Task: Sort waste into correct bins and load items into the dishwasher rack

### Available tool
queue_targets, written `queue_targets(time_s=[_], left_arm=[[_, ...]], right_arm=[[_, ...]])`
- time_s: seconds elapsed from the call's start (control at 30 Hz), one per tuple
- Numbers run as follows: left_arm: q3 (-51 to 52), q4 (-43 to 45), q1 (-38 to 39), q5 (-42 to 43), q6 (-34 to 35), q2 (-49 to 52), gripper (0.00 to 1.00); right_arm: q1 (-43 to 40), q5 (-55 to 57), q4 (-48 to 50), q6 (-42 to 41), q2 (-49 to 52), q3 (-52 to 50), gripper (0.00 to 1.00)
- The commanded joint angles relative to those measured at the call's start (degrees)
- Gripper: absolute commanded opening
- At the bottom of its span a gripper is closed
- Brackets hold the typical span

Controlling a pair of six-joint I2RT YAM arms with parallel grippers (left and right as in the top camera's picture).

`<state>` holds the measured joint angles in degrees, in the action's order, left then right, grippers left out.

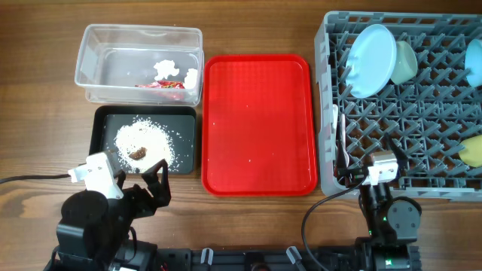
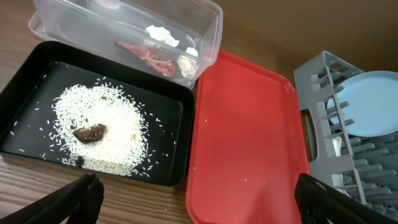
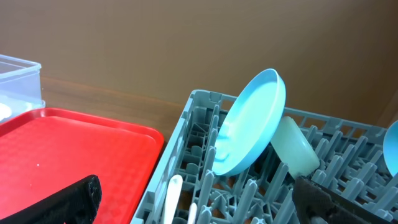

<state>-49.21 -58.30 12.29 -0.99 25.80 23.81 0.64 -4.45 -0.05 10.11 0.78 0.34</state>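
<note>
Looking down from overhead, I lose part of the light blue bowl [image 1: 474, 64] at the right frame edge, and the small yellow cup [image 1: 473, 150] is clipped there too. Both sit in the grey lattice rack [image 1: 422, 135], a square plastic crate with upright pegs. One light blue plate [image 1: 373, 49] stands tilted on edge among the pegs, with one pale green bowl [image 1: 404, 62] touching its back.

Two thin white utensil handles [image 3: 174, 190] poke up at the rack's left wall. Their heads are hidden, so I cannot tell fork from spoon.

The clear plastic tub [image 1: 90, 68] holds a shiny red wrapper [image 1: 162, 85] and crumpled white tissue [image 1: 167, 69], blurred through its wall. Just in front, the shallow black tray [image 1: 105, 162] carries a round heap of rice [image 1: 147, 135] with one brown lump [image 1: 138, 153] on it and loose grains scattered about. The flat red serving tray [image 1: 256, 120] between bins and rack has a pebbled surface and a few white specks.

My left gripper [image 2: 198, 186] is spread wide and holds nothing, above the table's near edge. My right gripper [image 3: 196, 186] is likewise spread and holding nothing, by the rack's near left corner.
</note>
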Motion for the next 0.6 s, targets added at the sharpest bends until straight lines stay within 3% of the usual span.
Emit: queue_targets(time_s=[0.0, 0.37, 0.57], left_arm=[[0.4, 0.0, 0.1, -0.6, 0.3, -0.2, 1.00], [0.7, -0.3, -1.1, -1.7, -0.4, -0.5, 1.00], [10.6, 7.6, -7.4, -2.5, -0.3, -5.8, 1.00]], right_arm=[[-0.2, 0.1, 0.2, -1.2, -0.5, 0.0, 1.00], [-0.2, 0.2, 0.2, -1.2, -0.5, 0.0, 1.00], [-0.2, 0.1, 0.2, -1.2, -0.5, 0.0, 1.00]])
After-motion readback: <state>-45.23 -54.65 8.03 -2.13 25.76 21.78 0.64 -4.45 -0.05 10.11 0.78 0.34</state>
